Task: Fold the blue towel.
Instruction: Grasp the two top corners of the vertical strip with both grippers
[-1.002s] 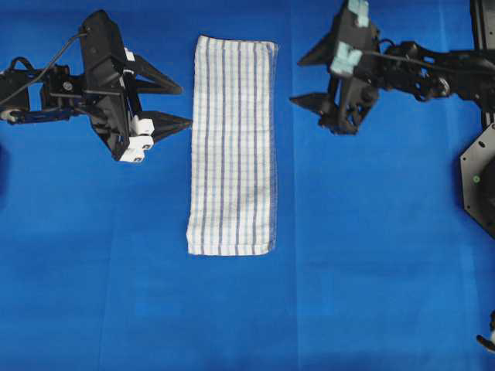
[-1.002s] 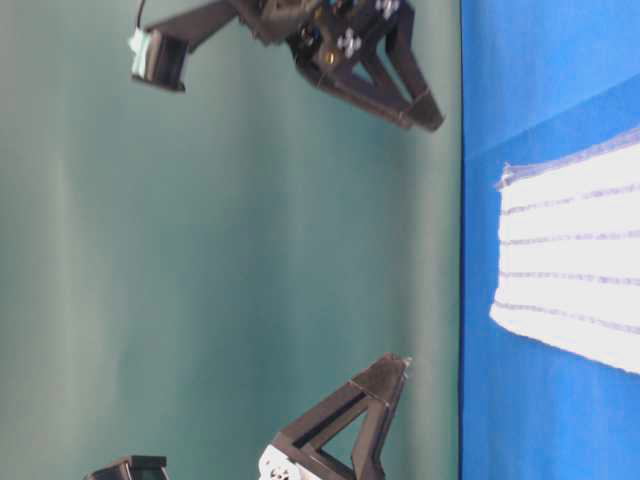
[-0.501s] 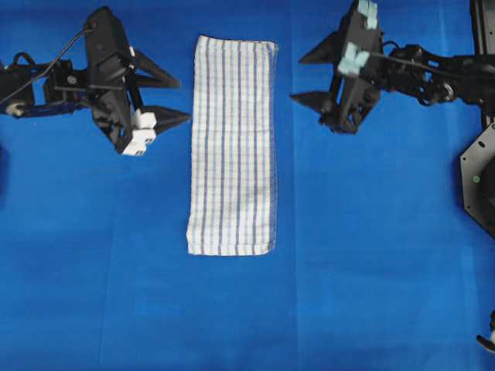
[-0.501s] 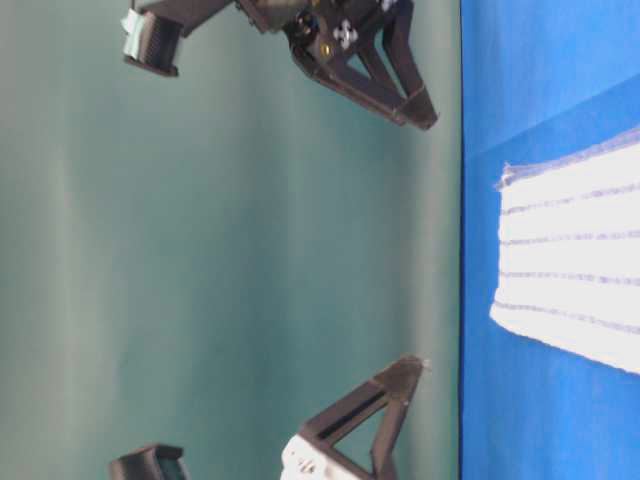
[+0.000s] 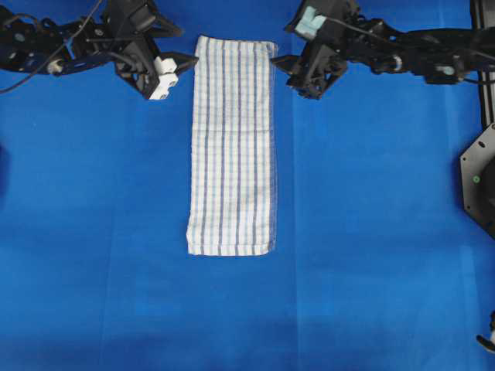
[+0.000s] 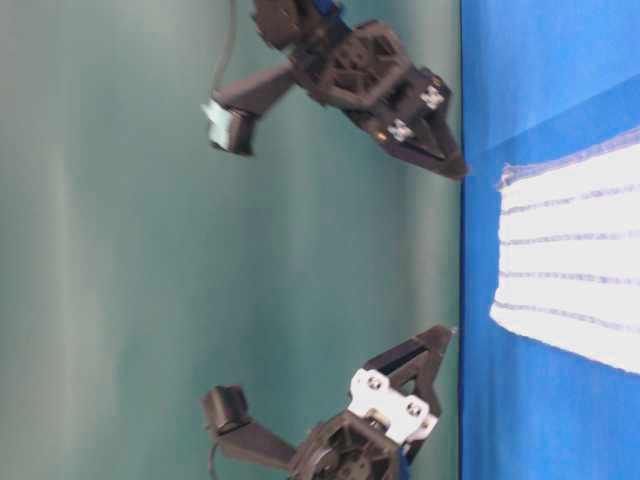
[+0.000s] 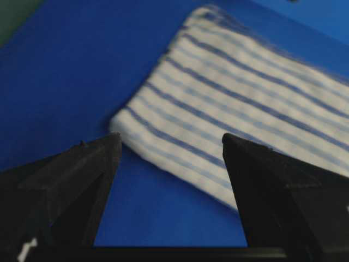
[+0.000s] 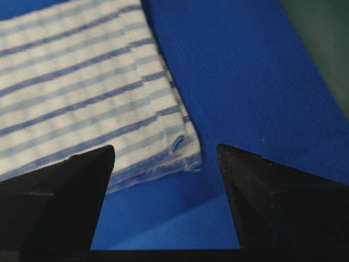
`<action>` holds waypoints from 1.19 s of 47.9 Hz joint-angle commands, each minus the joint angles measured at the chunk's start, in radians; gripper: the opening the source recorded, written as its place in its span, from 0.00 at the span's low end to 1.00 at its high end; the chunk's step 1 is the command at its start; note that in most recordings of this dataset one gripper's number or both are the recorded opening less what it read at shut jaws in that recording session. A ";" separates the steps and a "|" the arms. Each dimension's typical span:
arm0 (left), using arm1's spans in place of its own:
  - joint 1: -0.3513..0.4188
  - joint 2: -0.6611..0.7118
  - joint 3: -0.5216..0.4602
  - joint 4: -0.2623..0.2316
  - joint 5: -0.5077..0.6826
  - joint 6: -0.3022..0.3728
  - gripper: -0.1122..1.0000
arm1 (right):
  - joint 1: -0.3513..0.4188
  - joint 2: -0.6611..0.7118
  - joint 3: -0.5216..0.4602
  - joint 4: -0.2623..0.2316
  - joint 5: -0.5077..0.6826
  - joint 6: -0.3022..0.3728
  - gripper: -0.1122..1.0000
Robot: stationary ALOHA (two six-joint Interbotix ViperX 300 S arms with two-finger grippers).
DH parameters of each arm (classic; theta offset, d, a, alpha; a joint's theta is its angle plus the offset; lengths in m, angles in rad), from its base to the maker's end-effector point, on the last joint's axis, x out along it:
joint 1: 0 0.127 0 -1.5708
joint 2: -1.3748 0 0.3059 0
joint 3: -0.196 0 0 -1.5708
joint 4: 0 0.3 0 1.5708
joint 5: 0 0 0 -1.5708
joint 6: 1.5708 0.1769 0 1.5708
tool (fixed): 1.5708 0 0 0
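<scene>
White towel (image 5: 232,147) with blue stripes flat on table covering (image 5: 371,232)

You see: one white towel with blue stripes (image 5: 232,147); one blue table covering (image 5: 371,232); two grippers, left gripper (image 5: 176,46), right gripper (image 5: 288,48).

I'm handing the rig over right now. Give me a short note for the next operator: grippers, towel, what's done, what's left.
Left gripper: jaws open, empty, beside the top left corner of the striped towel, not gripping it.
Right gripper: jaws open, empty, beside the top right corner, not gripping.
Towel: flat on the blue table cover as a long narrow strip running top to bottom in the overhead view.
Done: both arms are positioned at the far corners.
Left: grasp both corners, bring that end over to the near end, release.
</scene>
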 commanded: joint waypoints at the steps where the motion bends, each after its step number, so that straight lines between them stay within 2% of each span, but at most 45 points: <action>1: 0.020 0.026 -0.025 0.003 -0.046 0.002 0.72 | -0.006 0.023 -0.038 0.002 -0.029 0.006 0.85; 9: 0.044 0.118 -0.043 0.002 -0.107 0.002 0.72 | -0.021 0.103 -0.066 0.018 -0.064 0.009 0.85; 17: 0.063 0.186 -0.072 0.002 -0.117 0.002 0.72 | -0.021 0.143 -0.078 0.023 -0.086 0.012 0.85; 27: 0.063 0.219 -0.094 -0.003 -0.124 -0.002 0.71 | -0.023 0.160 -0.077 0.029 -0.089 0.025 0.85; 33: 0.063 0.242 -0.098 -0.003 -0.124 -0.011 0.67 | -0.021 0.175 -0.074 0.029 -0.089 0.029 0.82; 37: 0.055 0.256 -0.098 -0.003 -0.124 -0.011 0.61 | -0.017 0.190 -0.074 0.029 -0.091 0.029 0.74; 50: 0.021 0.264 -0.104 -0.003 -0.129 0.000 0.17 | 0.000 0.199 -0.077 0.028 -0.086 0.028 0.24; 53: 0.015 0.261 -0.109 -0.003 -0.130 0.002 0.15 | 0.002 0.198 -0.078 0.028 -0.084 0.028 0.17; 57: 0.008 0.250 -0.110 -0.003 -0.129 0.003 0.15 | 0.002 0.193 -0.078 0.028 -0.081 0.026 0.17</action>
